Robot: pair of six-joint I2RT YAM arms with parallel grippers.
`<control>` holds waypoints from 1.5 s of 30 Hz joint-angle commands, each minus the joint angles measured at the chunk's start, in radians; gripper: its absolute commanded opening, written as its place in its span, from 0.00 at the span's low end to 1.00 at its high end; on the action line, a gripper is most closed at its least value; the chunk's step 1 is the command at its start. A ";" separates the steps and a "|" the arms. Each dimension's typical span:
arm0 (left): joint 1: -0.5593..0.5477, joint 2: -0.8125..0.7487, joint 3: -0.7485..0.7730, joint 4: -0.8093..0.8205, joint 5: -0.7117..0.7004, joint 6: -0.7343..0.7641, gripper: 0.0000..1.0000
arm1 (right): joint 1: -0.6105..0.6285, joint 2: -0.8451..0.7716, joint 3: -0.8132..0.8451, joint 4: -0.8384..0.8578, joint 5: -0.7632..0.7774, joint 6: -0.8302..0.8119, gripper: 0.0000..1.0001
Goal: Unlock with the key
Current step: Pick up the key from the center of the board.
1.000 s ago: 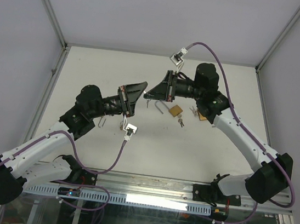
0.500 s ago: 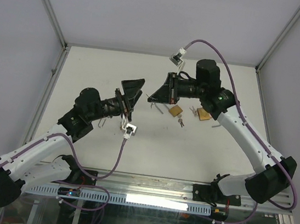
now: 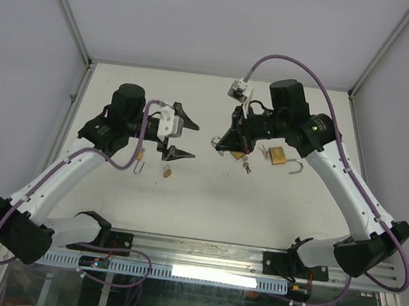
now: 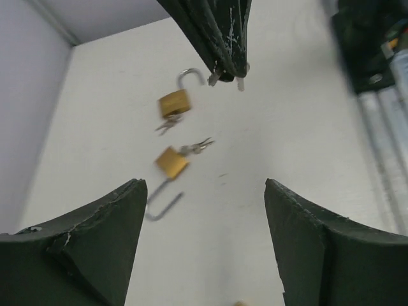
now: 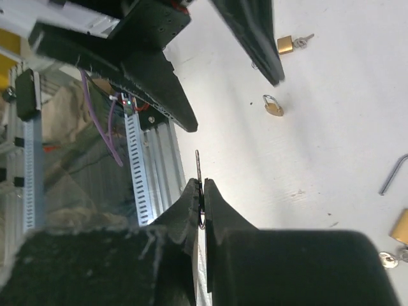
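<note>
1. White worktop [image 3: 108,201] inside a pale-walled enclosure. A padlock with its shackle open lies left of centre.
2. Left gripper [image 4: 204,186] hangs above the worktop left of centre. Its fingers are spread wide with nothing between them, and it points across at the other arm.
3. Small padlock [image 3: 166,170] lies just beside that gripper, on its near-edge side.
4. Right gripper [image 5: 200,186] hangs over the middle. Its fingers are pressed together, pinching the key [image 5: 197,164], whose blade juts out past the tips.
5. Third padlock [image 4: 171,162] lies close by that gripper with its shackle open. A bunch of keys [image 4: 197,146] sits at its side.
6. Fourth padlock [image 3: 278,157] lies furthest right, its shackle pointing toward the right edge.
</note>
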 commanded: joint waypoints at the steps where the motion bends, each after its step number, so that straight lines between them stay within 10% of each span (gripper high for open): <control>1: 0.049 0.153 0.096 0.021 0.470 -0.516 0.69 | 0.024 0.022 0.112 -0.114 0.031 -0.226 0.00; 11: 0.036 0.109 -0.056 0.731 0.370 -1.063 0.46 | 0.057 0.079 0.155 -0.115 0.069 -0.282 0.00; 29: -0.016 0.124 -0.027 0.612 0.355 -0.913 0.20 | 0.061 0.065 0.145 -0.075 0.067 -0.269 0.00; 41: -0.018 0.106 0.017 0.406 0.274 -0.644 0.21 | 0.063 0.066 0.146 -0.066 0.052 -0.256 0.00; 45: -0.020 0.094 0.030 0.403 0.244 -0.606 0.00 | 0.064 0.070 0.149 -0.070 0.045 -0.250 0.00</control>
